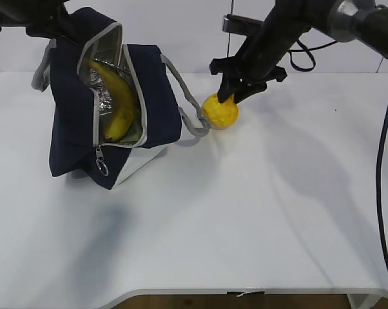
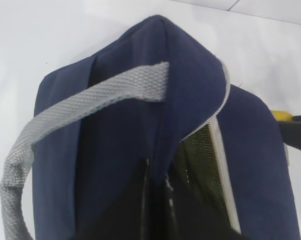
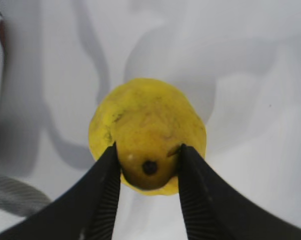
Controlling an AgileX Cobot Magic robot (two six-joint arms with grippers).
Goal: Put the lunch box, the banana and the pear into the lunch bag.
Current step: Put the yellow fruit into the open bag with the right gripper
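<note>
Yellow pear (image 3: pixel 146 131) pinched by right tool (image 3: pixel 149 172) beside bag strap (image 1: pixel 189 106).

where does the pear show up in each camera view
Exterior view: the pear sits right of centre, at the right gripper.
Left wrist view: a yellow sliver at the right edge, probably it.
Right wrist view: centre, between the fingers.
Shared landmark: the lunch bag's grey strap.

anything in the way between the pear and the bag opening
Mostly clear. The pear, gripped by the right gripper, has only the grey strap handle lying between it and the lunch bag, whose opening already holds the banana.
</note>
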